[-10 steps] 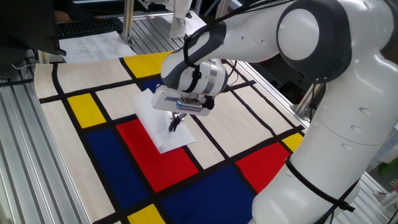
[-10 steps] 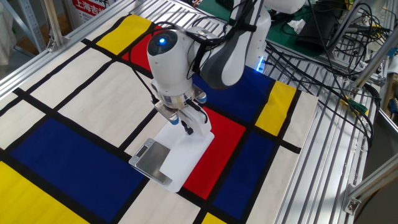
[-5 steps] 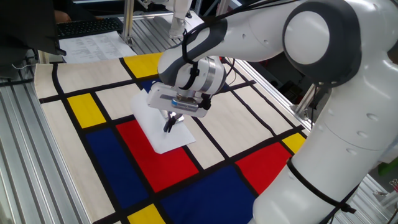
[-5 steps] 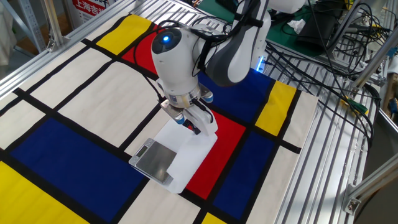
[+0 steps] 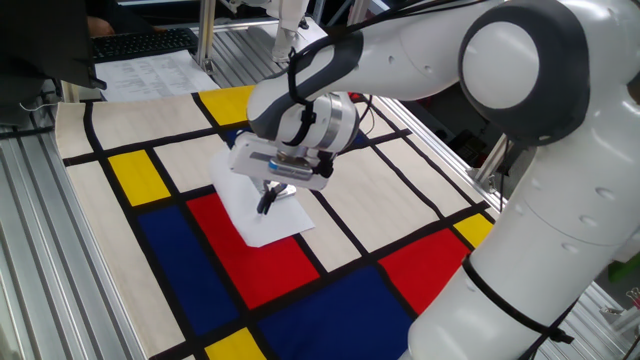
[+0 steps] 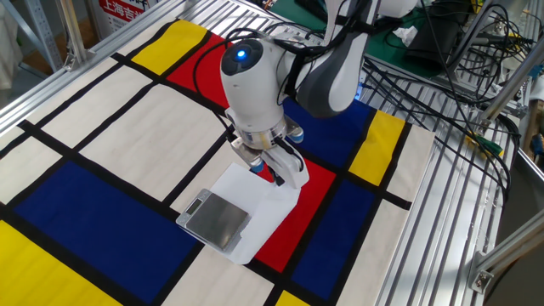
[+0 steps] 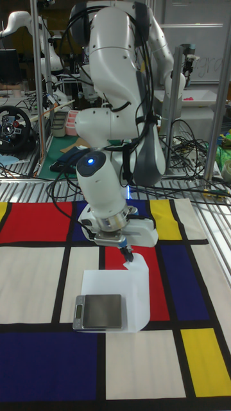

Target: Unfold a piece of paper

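My jaws (image 7: 130, 256) are clamped on the raised edge of the paper (image 7: 142, 292), which lies near the middle of the counter, across a red block and a cream block of the cloth (image 6: 93, 212). In the tall view the flap stands up from the sheet and curls where I hold it. I judge it light, limp and easy to tear or crease, so the hold belongs right at the edge, on the top flap alone, and the pull should be gentle. A small grey scale (image 6: 214, 218) sits on the lower layer and pins it down; that helps, but it also stands where the flap may want to swing. Printed sheets (image 5: 150, 70) lie at the counter's far corner, well apart.
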